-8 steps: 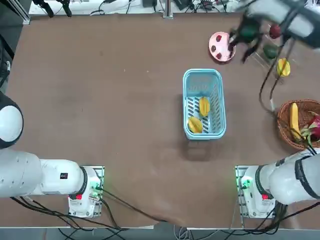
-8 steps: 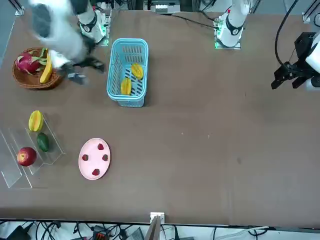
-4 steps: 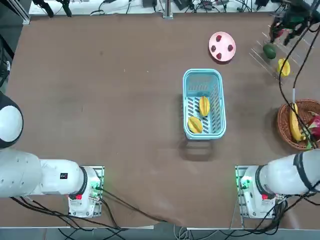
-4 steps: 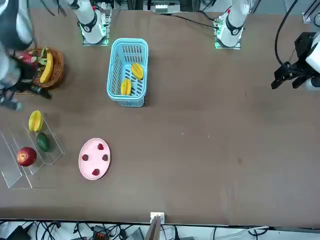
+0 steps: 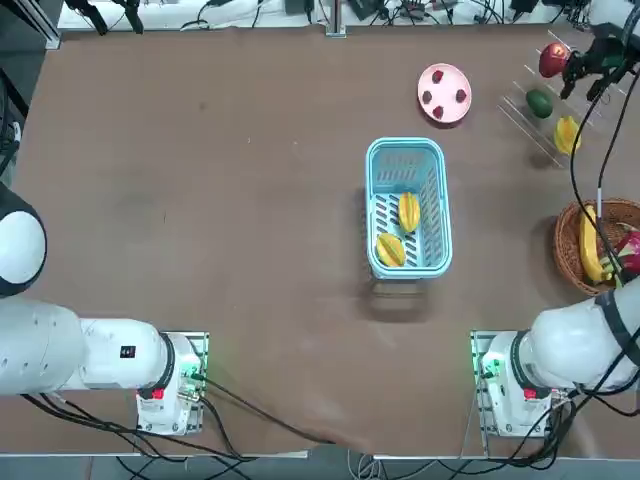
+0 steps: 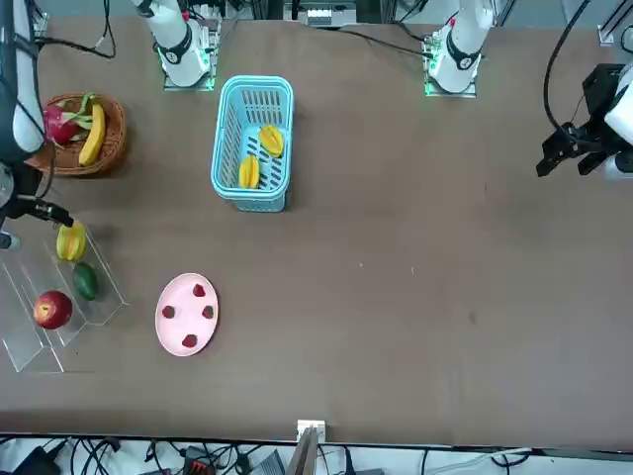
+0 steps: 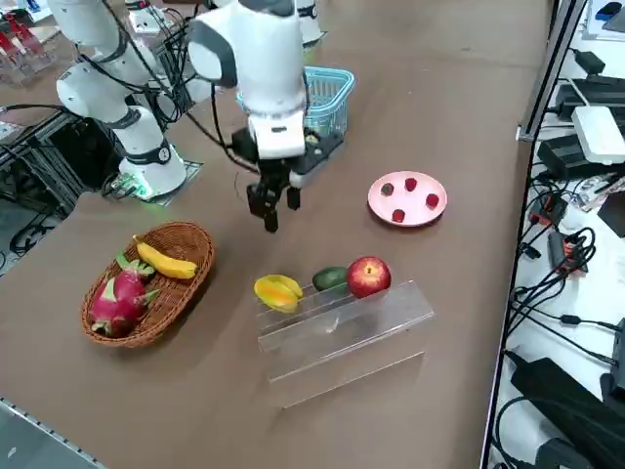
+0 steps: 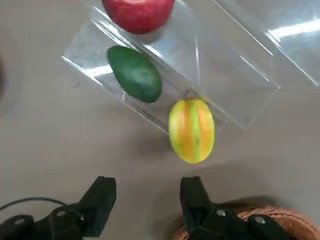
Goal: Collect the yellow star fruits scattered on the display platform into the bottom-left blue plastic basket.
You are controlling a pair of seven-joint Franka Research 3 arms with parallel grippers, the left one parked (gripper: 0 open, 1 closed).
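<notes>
One yellow star fruit (image 5: 567, 134) (image 8: 192, 130) lies at the end of the clear display platform (image 7: 342, 337), on its lowest step. Two more star fruits (image 5: 408, 212) (image 5: 390, 249) lie inside the light blue plastic basket (image 5: 405, 146) at mid-table. My right gripper (image 5: 588, 80) (image 7: 276, 210) hangs open above the table just beside the platform's star fruit. In the wrist view the gripper (image 8: 147, 197) holds nothing, and the fruit lies a little beyond the fingertips (image 8: 194, 194).
A green fruit (image 5: 539, 101) and a red apple (image 5: 551, 60) sit on the same platform. A pink plate (image 5: 444, 93) with small red pieces lies to its left. A brown woven basket (image 5: 572, 245) with a banana and a dragon fruit stands nearer the arm's base.
My right arm has swung from near the pink plate out over the platform and now hovers by the star fruit there. The fruits have not moved.
</notes>
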